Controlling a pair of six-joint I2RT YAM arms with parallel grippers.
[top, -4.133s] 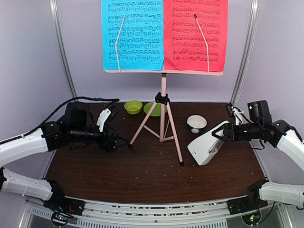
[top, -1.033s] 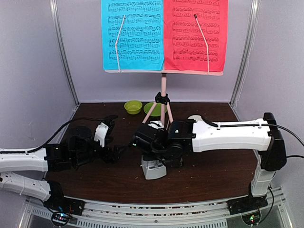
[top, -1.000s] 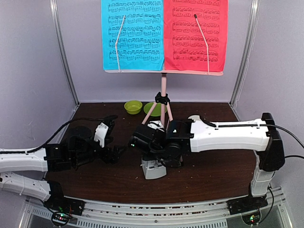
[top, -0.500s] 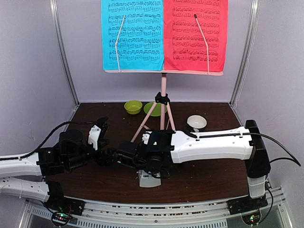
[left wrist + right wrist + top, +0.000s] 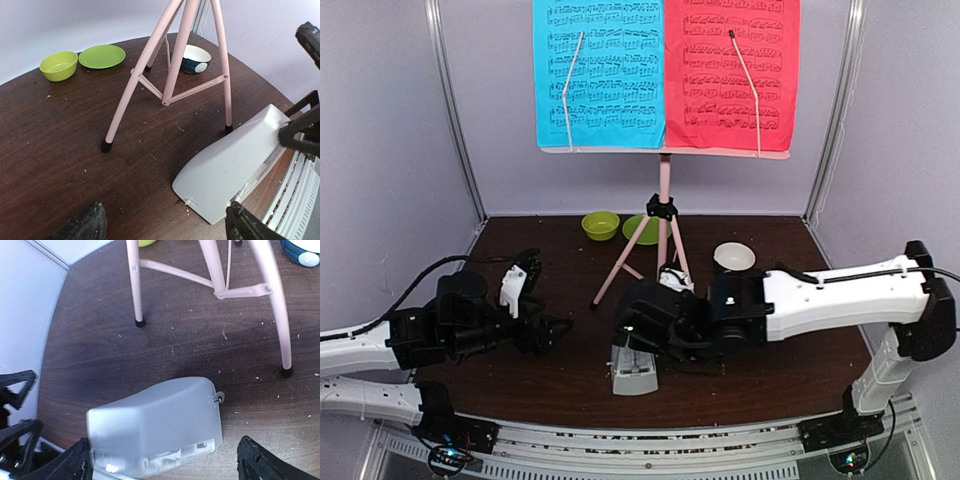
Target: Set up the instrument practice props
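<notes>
The pale pink music stand [image 5: 663, 215] stands at the back centre. Its desk holds the blue sheet [image 5: 600, 70] and the red sheet [image 5: 730, 70]. The white metronome [image 5: 634, 372] stands upright on the table near the front edge, ahead of the tripod legs. It also shows in the left wrist view [image 5: 235, 165] and the right wrist view [image 5: 155, 422]. My right gripper [image 5: 632, 345] is open, its fingers astride the metronome's top, with a gap at one side. My left gripper [image 5: 548, 335] is open and empty, left of the metronome.
A lime green bowl [image 5: 600, 225] and a lime green plate [image 5: 640, 230] sit at the back behind the tripod. A small white bowl [image 5: 734, 257] sits right of the tripod. My right arm stretches across the table's right half. The table's front edge is just in front of the metronome.
My right arm carried the metronome from the right side to the front centre. In the last half second its jaws opened and it drew back right. My left arm pulled back a little.
</notes>
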